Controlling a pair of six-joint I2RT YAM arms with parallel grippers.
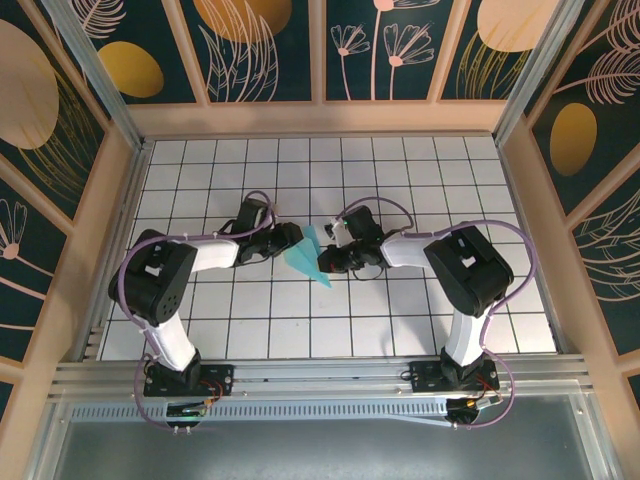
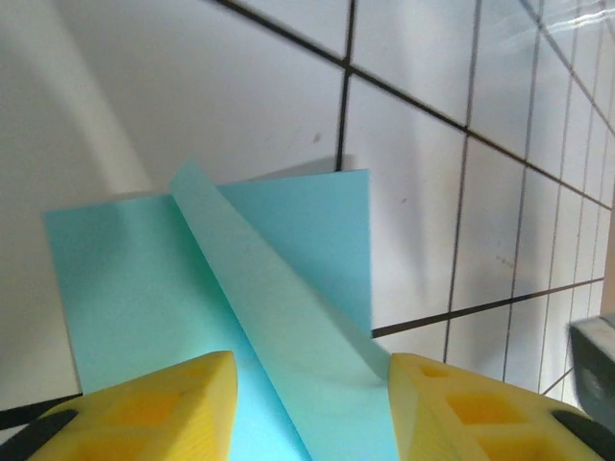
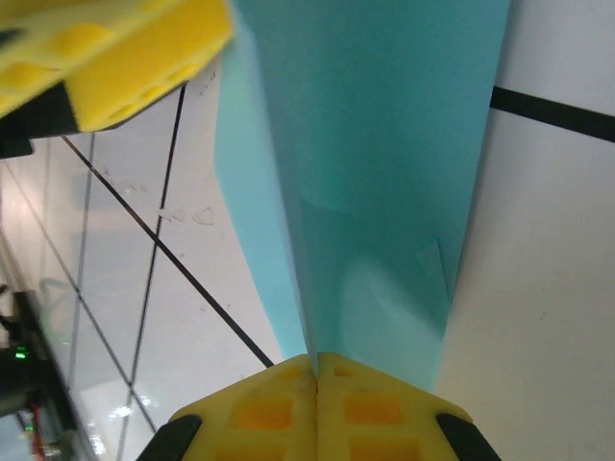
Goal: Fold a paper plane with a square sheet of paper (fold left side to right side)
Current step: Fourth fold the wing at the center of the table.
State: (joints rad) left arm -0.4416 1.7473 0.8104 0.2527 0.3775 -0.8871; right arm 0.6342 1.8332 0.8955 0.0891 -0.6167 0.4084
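On the top camera I start at the left. My left fingers reach in toward the middle of the white tiled desk. Their tips sit at the left edge of the blue paper.

The blue paper lies near the middle of the desk, between my two arms. It is folded into a thin, pointy shape. The sharp tip points down toward the near side and a bit to the right.

On the left wrist camera my left fingers are yellow and stand wide apart. They are open and pinch nothing. The blue paper lies flat on the desk in front of them and runs in under the gap. One long folded strip of it slants up from the gap toward the far left. I cannot tell if the fingers touch the sheet.

On the right wrist camera my right fingers are pressed tight together. The blue paper runs straight into the line where they meet, so they are pinching its fold. The paper fans out wide away from them. One yellow left finger shows at the top left, just beside the paper's far edge.

On the top camera my right fingers touch the right side of the paper.
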